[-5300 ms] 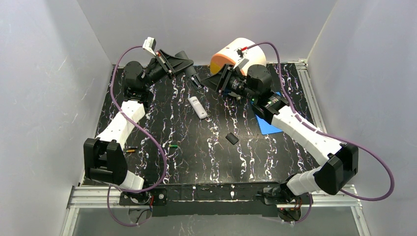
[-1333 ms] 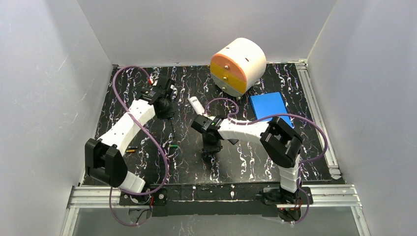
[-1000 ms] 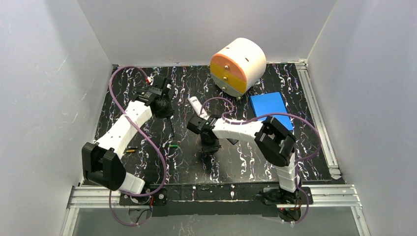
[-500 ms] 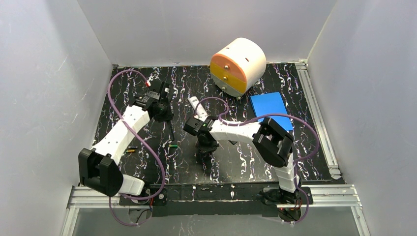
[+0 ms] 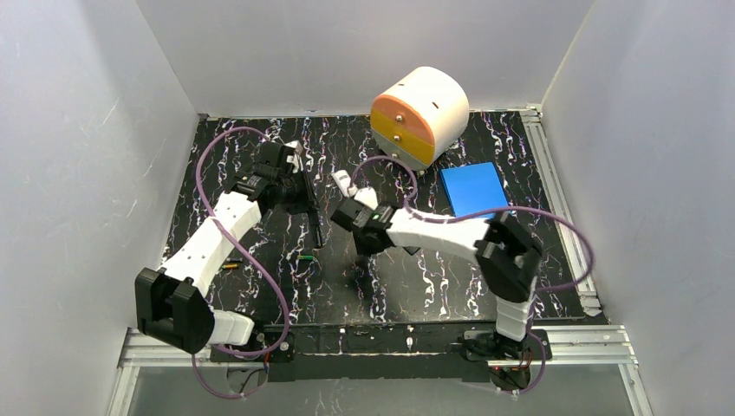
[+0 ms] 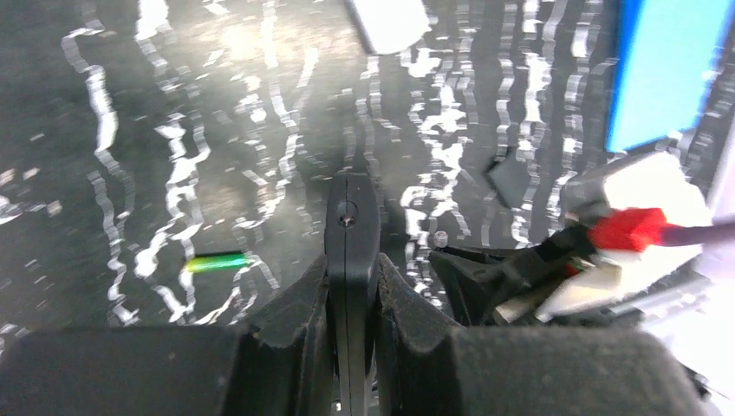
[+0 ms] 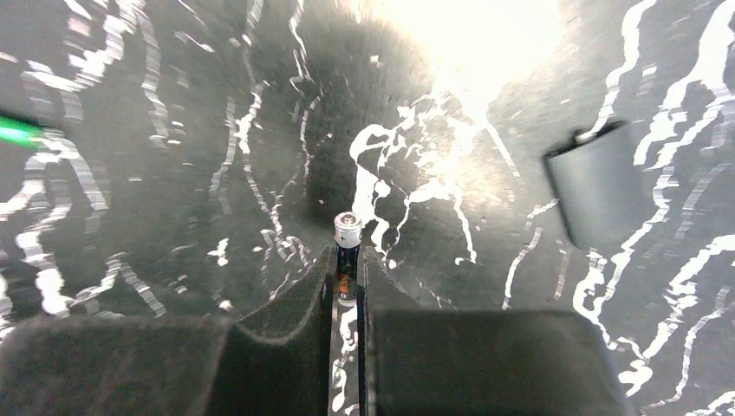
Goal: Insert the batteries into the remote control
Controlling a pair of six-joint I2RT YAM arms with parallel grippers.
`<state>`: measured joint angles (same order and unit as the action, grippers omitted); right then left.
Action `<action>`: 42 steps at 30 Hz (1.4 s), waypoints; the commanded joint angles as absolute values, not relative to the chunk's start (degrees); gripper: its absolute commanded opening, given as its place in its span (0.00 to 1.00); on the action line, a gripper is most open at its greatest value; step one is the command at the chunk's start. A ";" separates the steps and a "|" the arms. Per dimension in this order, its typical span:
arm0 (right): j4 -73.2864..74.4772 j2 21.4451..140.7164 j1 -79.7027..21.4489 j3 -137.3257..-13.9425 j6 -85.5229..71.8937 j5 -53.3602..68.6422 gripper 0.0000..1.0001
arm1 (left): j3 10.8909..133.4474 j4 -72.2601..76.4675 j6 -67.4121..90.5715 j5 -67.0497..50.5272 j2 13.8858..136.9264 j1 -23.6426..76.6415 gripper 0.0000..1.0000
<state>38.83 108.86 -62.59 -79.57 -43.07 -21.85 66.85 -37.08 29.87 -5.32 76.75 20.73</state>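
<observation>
My left gripper point(image 6: 351, 264) is shut on a slim black remote control point(image 6: 350, 217), held edge-on and pointing away from the fingers. From above, the remote control point(image 5: 312, 221) slants over the mat's left centre. My right gripper point(image 7: 347, 257) is shut on a dark battery point(image 7: 347, 232) with an orange band, its silver tip sticking out past the fingertips. In the top view the right gripper point(image 5: 364, 241) hangs just right of the remote. A green battery point(image 5: 305, 256) lies on the mat below the remote, and an orange-yellow battery point(image 5: 230, 265) lies further left.
A white remote point(image 5: 344, 182) lies behind the right wrist. A small black cover point(image 7: 598, 182) rests on the mat to the right. A blue box point(image 5: 471, 188) and a round white-and-orange drawer unit point(image 5: 419, 117) stand at the back right.
The right gripper has pinched tighter on the battery and moved down toward the mat. The left arm has swung the black remote down toward the mat.
</observation>
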 commanded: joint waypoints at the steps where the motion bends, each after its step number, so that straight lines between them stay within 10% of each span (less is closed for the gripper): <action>1: 34.46 94.61 -59.43 -81.12 -41.23 -27.15 0.10 | 66.34 -26.47 30.56 -19.45 74.86 20.64 0.00; 22: 22.19 78.81 -56.03 -92.08 -20.45 -12.95 0.13 | 75.31 14.63 58.56 -52.08 81.20 19.88 0.00; 42: 21.25 76.74 -55.67 -90.37 -15.90 -14.15 0.16 | 78.02 31.01 74.39 -54.61 87.37 19.44 0.00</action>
<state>23.59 78.26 -55.92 -90.26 -17.30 -13.67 75.29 26.24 71.24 -53.21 87.46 19.59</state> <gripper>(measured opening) 0.169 0.146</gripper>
